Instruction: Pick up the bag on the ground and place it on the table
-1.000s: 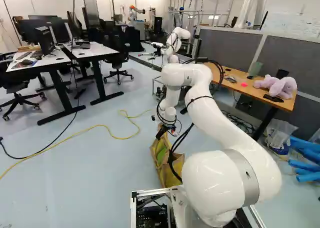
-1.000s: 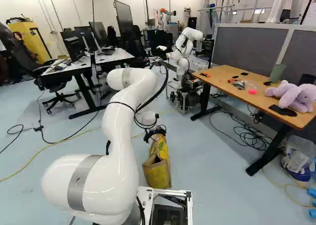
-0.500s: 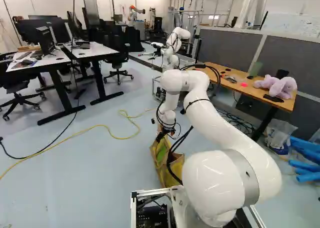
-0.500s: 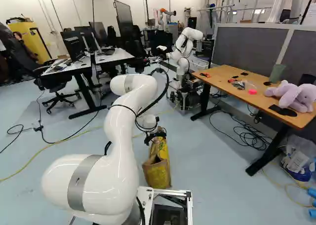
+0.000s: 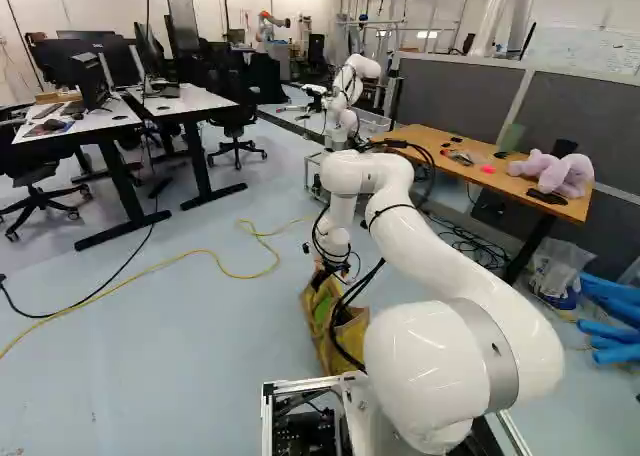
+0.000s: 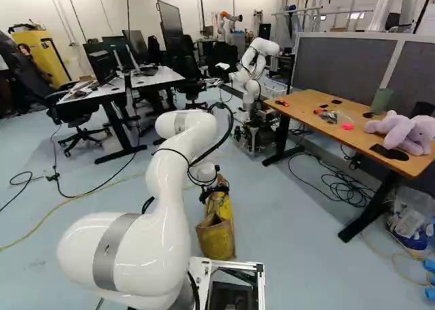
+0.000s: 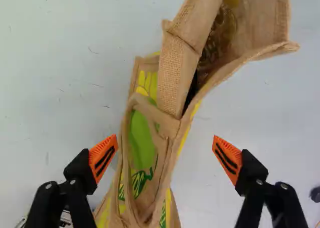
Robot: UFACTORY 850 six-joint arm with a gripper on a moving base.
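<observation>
Bag [image 7: 142,143] crowding one finger of the spread end effector [image 5: 320,278], open gap toward the other, purple plush [image 6: 401,130] blocking the tabletop [image 6: 306,108] near end.

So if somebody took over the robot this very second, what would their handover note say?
Gripper: open, above the bag, with part of the bag between its fingers but not gripped.
Bag: on the floor, just ahead of the base.
Table: the task doesn't say which; probably the wooden one with the purple plush toy, at the right of the right base view.
Done: gripper brought to the bag.
Left: close on the bag, lift it, set it on the table.
</observation>
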